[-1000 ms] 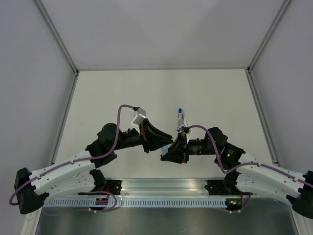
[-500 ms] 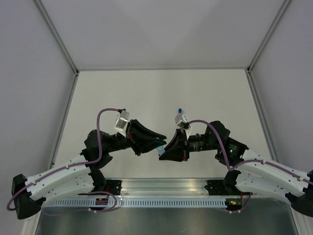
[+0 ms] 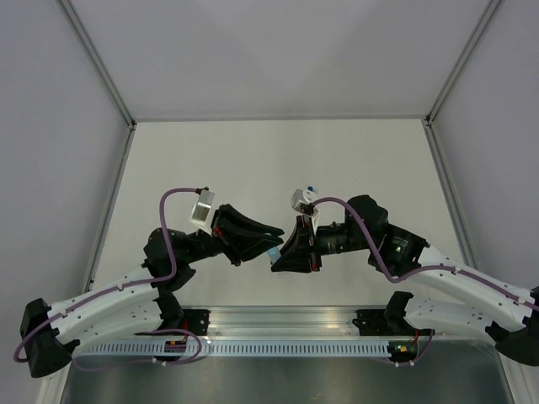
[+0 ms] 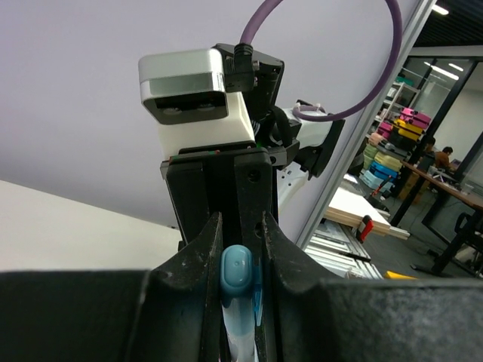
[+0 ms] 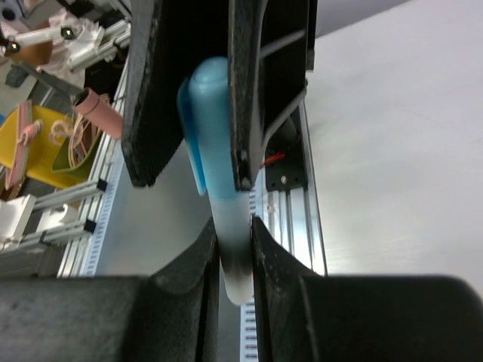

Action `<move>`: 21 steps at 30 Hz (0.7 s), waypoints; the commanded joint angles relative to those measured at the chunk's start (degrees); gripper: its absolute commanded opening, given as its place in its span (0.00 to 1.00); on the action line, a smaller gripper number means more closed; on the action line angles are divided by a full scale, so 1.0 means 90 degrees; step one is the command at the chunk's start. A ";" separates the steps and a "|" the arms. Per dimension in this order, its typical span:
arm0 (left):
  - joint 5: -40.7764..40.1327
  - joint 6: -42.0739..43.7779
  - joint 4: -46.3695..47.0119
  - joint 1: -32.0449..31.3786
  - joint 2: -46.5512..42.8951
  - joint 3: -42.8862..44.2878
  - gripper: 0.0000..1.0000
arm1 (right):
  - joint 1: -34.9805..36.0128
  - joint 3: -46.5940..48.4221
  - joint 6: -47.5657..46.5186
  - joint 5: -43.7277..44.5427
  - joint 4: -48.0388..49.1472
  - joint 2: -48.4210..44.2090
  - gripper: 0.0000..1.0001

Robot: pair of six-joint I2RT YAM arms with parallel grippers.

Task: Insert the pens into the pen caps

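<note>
Over pale table [image 3: 253, 151], left gripper [image 3: 269, 241] pinches 1 blue cap [image 5: 210, 113] (right gripper [image 5: 235, 234] pinches pen [image 5: 235, 275]).

A light blue, clipped pen cap [image 5: 205, 124] sits over the end of a whitish pen [image 5: 234, 260], both in line.

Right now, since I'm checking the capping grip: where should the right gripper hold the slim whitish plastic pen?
On the bare whitish barrel, pinched across its width from the uncapped end; the rest sits in the light blue cap, clamped by the left gripper.
</note>
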 commanded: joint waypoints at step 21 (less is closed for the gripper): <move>-0.1859 0.0888 -0.4771 -0.0188 -0.0468 0.1664 0.52 | -0.0298 0.0099 -0.0601 0.0976 0.1468 0.0617 0.00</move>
